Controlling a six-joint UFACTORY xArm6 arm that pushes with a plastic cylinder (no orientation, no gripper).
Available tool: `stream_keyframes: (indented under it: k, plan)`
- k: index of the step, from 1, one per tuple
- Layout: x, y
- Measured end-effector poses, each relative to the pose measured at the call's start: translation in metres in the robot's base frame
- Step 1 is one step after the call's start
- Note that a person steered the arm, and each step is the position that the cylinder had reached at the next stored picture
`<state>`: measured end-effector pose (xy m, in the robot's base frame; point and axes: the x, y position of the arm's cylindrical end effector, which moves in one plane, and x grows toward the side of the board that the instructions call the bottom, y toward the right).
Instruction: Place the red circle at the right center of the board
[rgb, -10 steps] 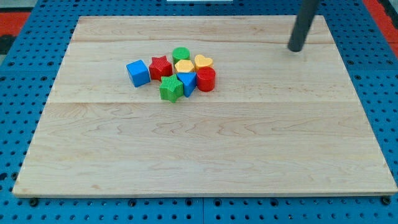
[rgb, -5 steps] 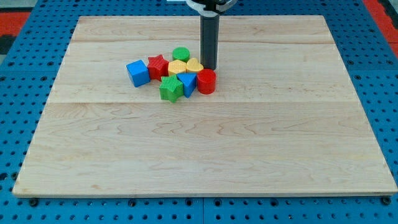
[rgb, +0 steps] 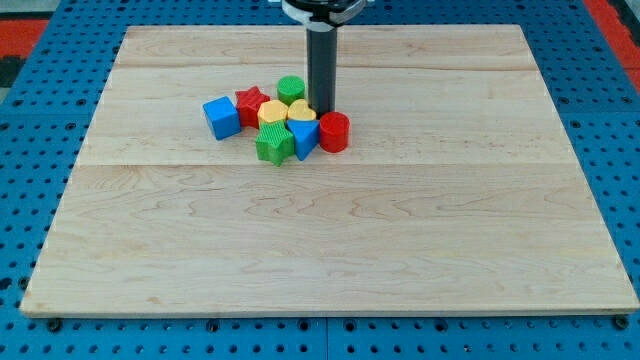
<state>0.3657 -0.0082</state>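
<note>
Eight blocks are bunched together on the surface (rgb: 400, 250); my tip (rgb: 322, 111) is parked just behind the red circle (rgb: 334, 131), touching the yellow heart (rgb: 301, 111). A plain rod is fitted as end effector, so there are no jaws to report.

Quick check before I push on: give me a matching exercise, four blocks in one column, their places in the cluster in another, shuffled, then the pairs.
Column 1:
1. red circle
2. blue cube
3. green circle
4. green star

Column 2:
A. cluster's far left in the view
B. cluster's top edge, left of my tip
C. cluster's far right, just below-right of my tip
D. cluster's bottom edge, beside the blue triangle

Pairs: 1-C, 2-A, 3-B, 4-D
</note>
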Motion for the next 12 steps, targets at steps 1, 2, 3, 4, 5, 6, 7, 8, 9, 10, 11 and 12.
stream_keyframes:
  k: [1, 2, 3, 4, 5, 6, 7, 8, 9, 10, 11, 12]
  plan:
    - [0.040, -0.015]
    - [0.069, -0.009]
    - [0.074, 0.009]
    - [0.037, 0.003]
    - [0.023, 0.074]
    - [0.005, 0.027]
    - [-0.015, 0.021]
    - [-0.004, 0.111]
    - [-0.008, 0.155]
    - [-0.032, 0.149]
    - [-0.017, 0.174]
    - [-0.009, 0.155]
